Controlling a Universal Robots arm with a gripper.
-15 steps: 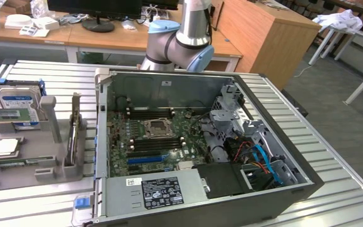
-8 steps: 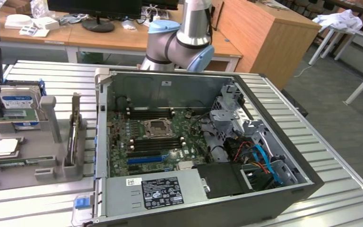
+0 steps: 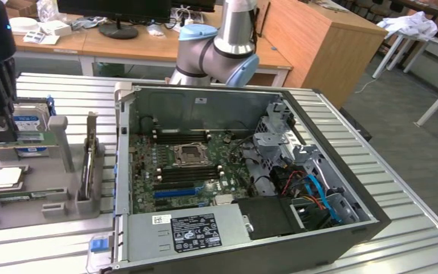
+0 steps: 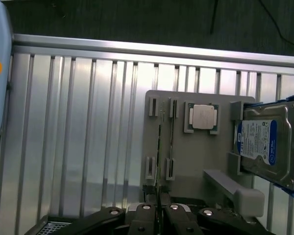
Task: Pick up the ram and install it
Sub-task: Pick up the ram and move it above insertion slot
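Note:
The ram (image 3: 17, 138), a thin green stick, lies level under my black gripper (image 3: 4, 132) at the exterior view's left, over the grey fixture (image 3: 55, 171). In the wrist view the ram (image 4: 159, 156) shows edge-on as a narrow green line running into my gripper (image 4: 159, 213), whose fingers (image 4: 146, 215) stand close together on it. Whether the stick is clear of the fixture's slots (image 4: 151, 106) I cannot tell. The open computer case (image 3: 124, 171) holds the motherboard (image 3: 203, 171) with long black slots (image 3: 177, 137) to the exterior view's right of me.
On the fixture sit a silver processor (image 4: 203, 116) and a blue-labelled hard drive (image 4: 264, 144). A second board stands upright in a holder (image 3: 89, 165) beside the case wall. The arm's base (image 3: 219, 51) rises behind the case. Ribbed aluminium table (image 4: 88, 122) surrounds everything.

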